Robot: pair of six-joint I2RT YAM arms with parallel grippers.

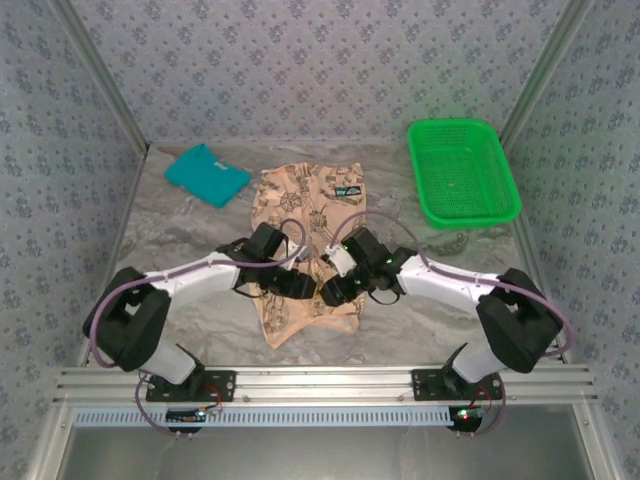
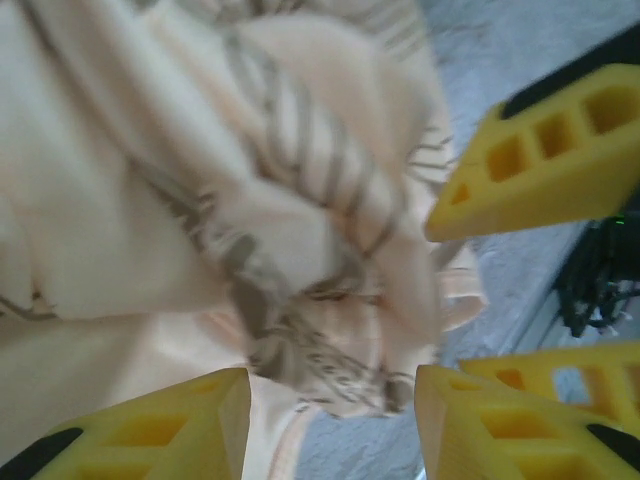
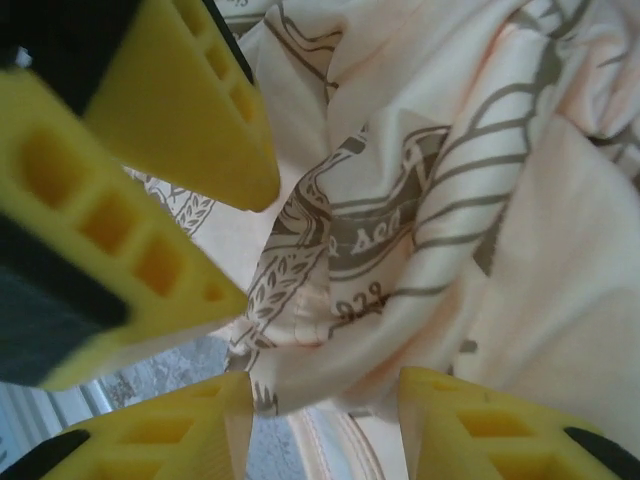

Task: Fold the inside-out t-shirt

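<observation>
The inside-out t-shirt (image 1: pixel 300 200) lies crumpled on the table (image 1: pixel 190 250) right under the left jaws and right jaws. Both pairs sit roughly half open and close together, with bunched cloth in the gaps but nothing pinched. It's light, floppy stuff that'll sag and slip, so I'd grab a hem edge, not the lump. The teal shirt (image 1: pixel 207 175) past the left jaws and the green basket (image 1: pixel 480 150) past the right jaws are well clear, so the crowding arms look like the real obstacle.
</observation>
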